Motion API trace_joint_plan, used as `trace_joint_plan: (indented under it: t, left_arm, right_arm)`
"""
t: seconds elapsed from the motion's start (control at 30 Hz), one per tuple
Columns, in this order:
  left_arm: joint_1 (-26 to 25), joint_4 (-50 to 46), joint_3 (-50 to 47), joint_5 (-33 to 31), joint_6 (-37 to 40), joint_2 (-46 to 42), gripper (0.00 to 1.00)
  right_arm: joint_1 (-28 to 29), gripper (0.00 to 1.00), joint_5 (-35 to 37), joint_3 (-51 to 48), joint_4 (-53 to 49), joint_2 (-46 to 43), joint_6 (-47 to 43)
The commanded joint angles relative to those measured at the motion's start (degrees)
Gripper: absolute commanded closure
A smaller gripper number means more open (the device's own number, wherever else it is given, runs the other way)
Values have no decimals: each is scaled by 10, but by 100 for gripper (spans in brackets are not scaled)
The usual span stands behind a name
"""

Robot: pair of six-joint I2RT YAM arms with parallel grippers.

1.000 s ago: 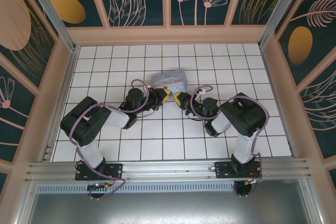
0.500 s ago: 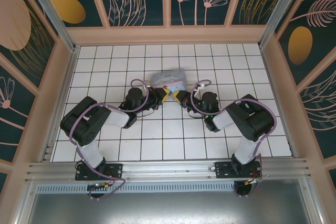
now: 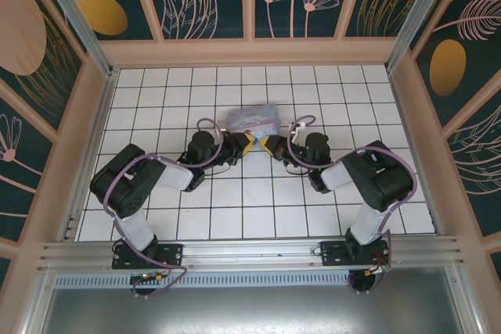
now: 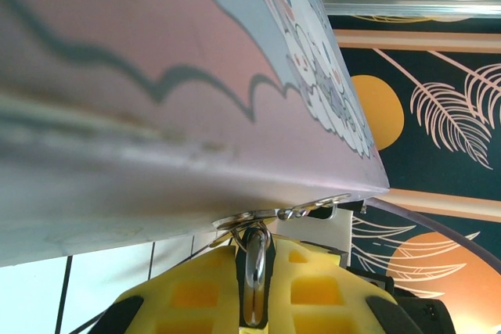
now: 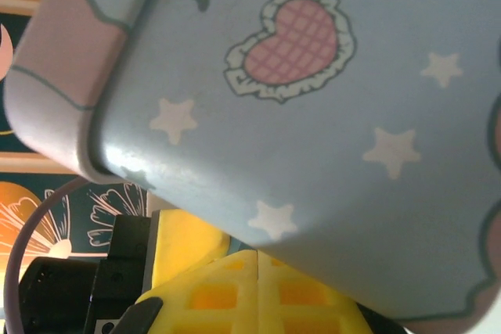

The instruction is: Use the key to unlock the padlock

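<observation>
Partly hidden, padlock (image 4: 254, 265) pinched in left claw (image 3: 246, 143), right claw (image 5: 257, 271) closed beside box (image 5: 329, 123)

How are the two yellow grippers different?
The left gripper pinches the padlock hanging from the latch of the box; the right gripper is shut with nothing seen in it. The left reaches in from the left side, the right from the right side. Both have yellow fingers and are at the box's near side.

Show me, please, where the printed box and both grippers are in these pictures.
printed box (image 3: 252, 121), top external view, its lid.
left gripper (image 3: 247, 142), top external view, between its yellow fingertips.
right gripper (image 3: 264, 144), top external view, between its yellow fingertips.
</observation>
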Motion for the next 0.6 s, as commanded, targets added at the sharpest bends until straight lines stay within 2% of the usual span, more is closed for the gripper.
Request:
trace_joint_plan:
  t: [0.0,0.2,0.3,0.37,0.57]
  left_arm:
    - [-26,1,6,78,13,-8,100]
    - [-26,0,12,78,11,-9,100]
    - [-26,-2,15,78,10,-9,100]
    - [-25,-3,15,78,10,-9,100]
    - [-26,-6,12,76,12,-10,100]
  right_arm:
    - [13,100,2,28,94,1,52]
    - [54,100,24,37,207,44,181]
    - [67,100,24,58,220,60,209]
    - [65,100,25,65,197,56,187]
    - [36,100,14,67,38,-2,50]
